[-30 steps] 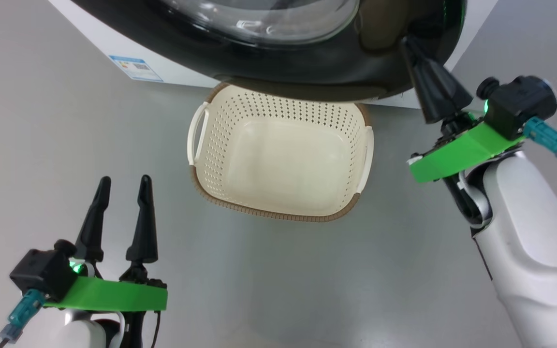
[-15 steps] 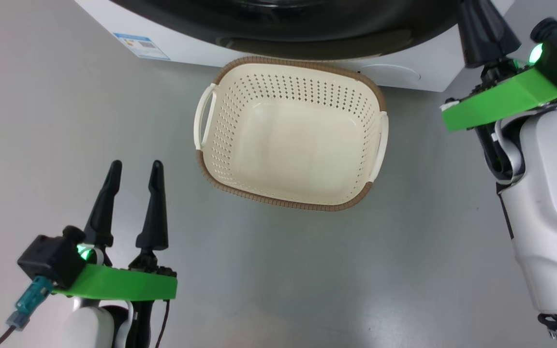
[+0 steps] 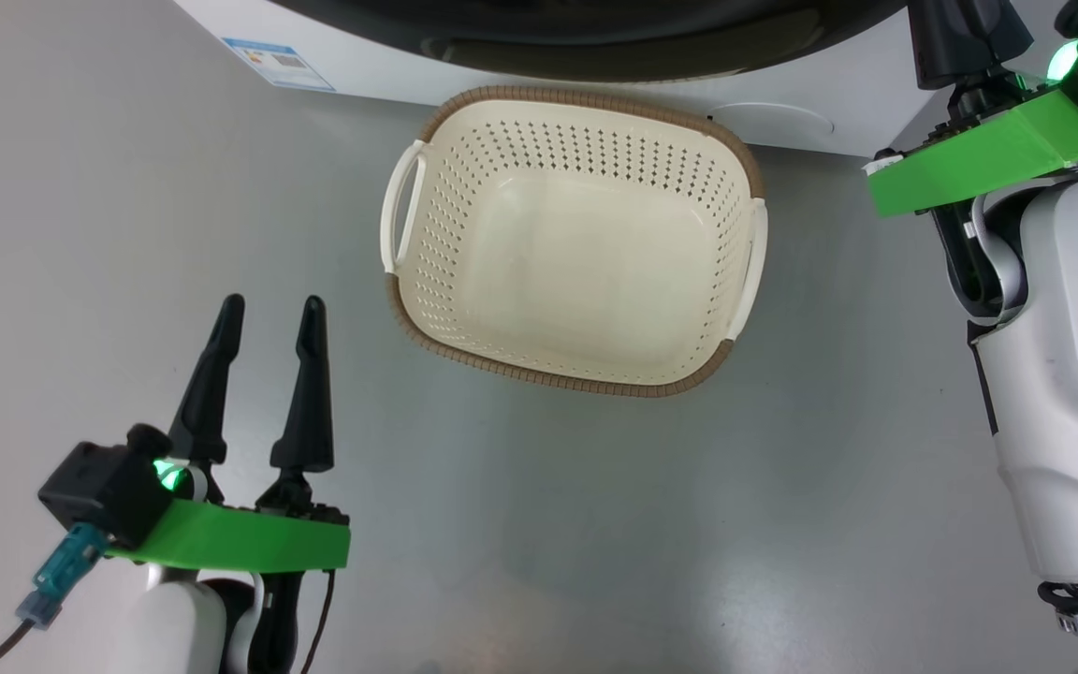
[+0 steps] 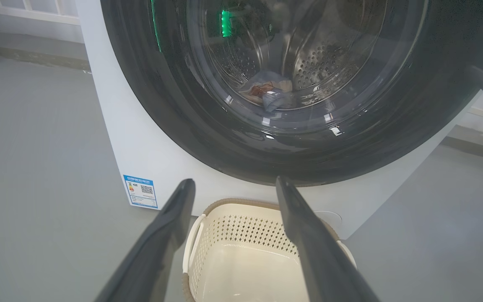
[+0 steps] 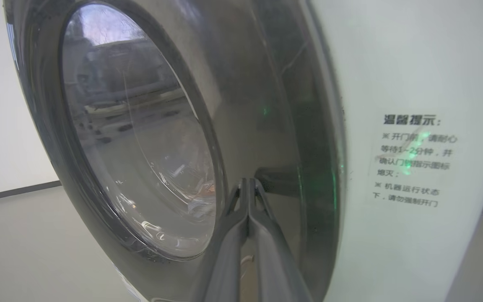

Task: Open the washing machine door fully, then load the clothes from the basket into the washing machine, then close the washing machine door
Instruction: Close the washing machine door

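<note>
Washing machine door flush on washing machine front, looks shut. Clothes seen thru glass, at drum bottom. Basket empty, on floor just in front of machine. R gripper: fingers pressed together, tips at door's black rim. L gripper: spread, over floor, left of basket, apart.

I see the washing machine, a white front-loader with a small blue label at its lower corner. The washing machine door, round with a wide glossy black rim and a bulging clear window, lies flat against the machine's front. Through the glass, the clothes, a crumpled light-blue bundle with orange-brown print, rest low in the steel drum. The basket, cream, perforated and brown-rimmed, stands upright just in front of the machine, below the door, its inside bare.
</note>
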`<state>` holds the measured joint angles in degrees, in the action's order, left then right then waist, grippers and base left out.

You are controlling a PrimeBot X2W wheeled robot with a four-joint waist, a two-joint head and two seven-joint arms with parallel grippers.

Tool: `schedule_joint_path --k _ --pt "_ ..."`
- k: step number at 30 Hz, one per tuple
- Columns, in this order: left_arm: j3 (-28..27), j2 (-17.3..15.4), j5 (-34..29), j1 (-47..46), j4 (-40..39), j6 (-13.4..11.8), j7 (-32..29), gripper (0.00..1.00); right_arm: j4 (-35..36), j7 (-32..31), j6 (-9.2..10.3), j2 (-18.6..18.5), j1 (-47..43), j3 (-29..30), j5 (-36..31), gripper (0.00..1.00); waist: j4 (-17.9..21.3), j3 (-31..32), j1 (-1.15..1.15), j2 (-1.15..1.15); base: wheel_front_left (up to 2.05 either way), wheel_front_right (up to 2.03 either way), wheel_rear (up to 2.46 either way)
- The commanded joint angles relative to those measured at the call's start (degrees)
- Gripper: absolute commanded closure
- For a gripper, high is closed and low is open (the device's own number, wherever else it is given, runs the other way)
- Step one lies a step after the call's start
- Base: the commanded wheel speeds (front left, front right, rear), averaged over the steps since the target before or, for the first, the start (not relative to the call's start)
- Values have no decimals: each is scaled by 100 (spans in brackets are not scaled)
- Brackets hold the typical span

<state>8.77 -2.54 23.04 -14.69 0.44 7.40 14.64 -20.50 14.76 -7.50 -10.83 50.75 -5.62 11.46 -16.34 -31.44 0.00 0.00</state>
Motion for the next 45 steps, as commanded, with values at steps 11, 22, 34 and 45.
schedule_joint_path --k 11,22,34,45 --pt "-280 -172 21 -9 43 9 36 0 229 24 1 174 -488 -400 68 77 168 300 0 0 0 0 0" --pt "-489 -407 -11 241 315 9 36 0 133 24 1 262 -1388 -662 306 0 545 860 0 0 0 0 0" --pt "-745 -696 -56 504 530 9 36 0 172 24 1 375 -2324 -417 325 0 1137 1476 0 0 0 0 0" --pt "-961 -824 -84 772 709 9 36 0 199 24 1 409 -2960 -195 298 0 1595 1943 0 0 0 0 0"
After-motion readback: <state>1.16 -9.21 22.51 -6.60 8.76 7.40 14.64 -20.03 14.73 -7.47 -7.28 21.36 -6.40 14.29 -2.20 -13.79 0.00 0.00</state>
